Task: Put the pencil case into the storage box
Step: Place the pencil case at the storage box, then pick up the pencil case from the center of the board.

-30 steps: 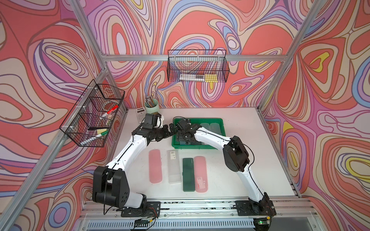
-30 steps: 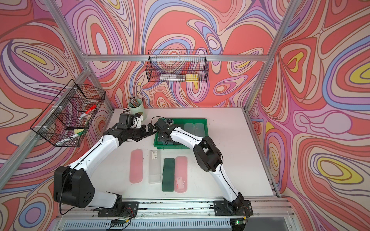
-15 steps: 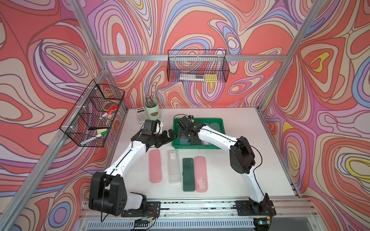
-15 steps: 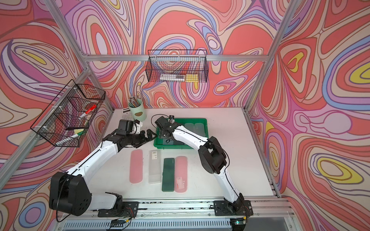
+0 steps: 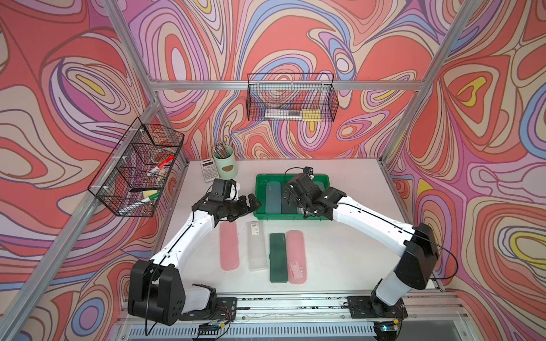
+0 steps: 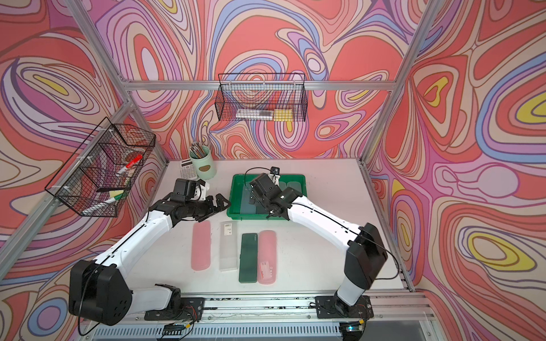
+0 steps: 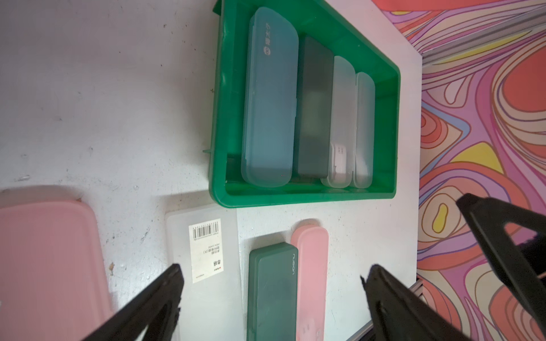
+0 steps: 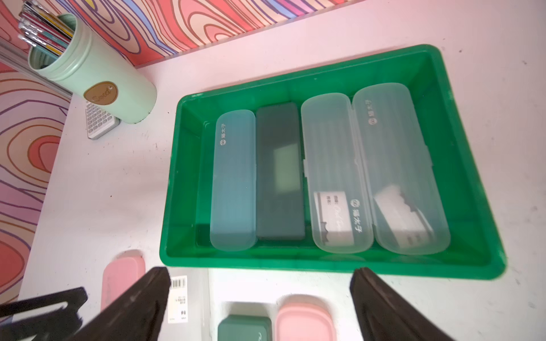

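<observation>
Storage box: we list one bright green tray (image 5: 261, 189), near the middle of both top views, flat on the white surface (image 5: 357, 183).
Box contents: we count four pencil cases lying side by side along its length. In order they are a blue pencil case (image 8: 233, 180), a dark pencil case (image 8: 279, 171) touching it, and two clear pencil cases (image 8: 331, 159) (image 8: 396, 153), each with a white insert at one end.
Surface stock: we list four more cases in a row below the box, lower centre of the top views. A pink pencil case (image 5: 229, 251) and a frosted pencil case (image 5: 256, 251) with a barcode label lie slightly apart. A green pencil case (image 5: 277, 257) touches a second pink case (image 5: 296, 257). The frosted one's upper end sits just beside the box's near rim.
Right claw (image 8: 260, 273): released, with the fingers spread wide and nothing between them. In the top views it hangs over the storage box.
Left claw (image 7: 273, 270): released, fingers wide apart and empty. In the top views it is just left of the box's lower left corner.
Sundries: a mint pen cup (image 5: 226, 166) and a calculator (image 5: 208, 172) stand at the surface's upper left. Two black wire baskets (image 5: 136, 171) (image 5: 291, 100) hang on the walls.
</observation>
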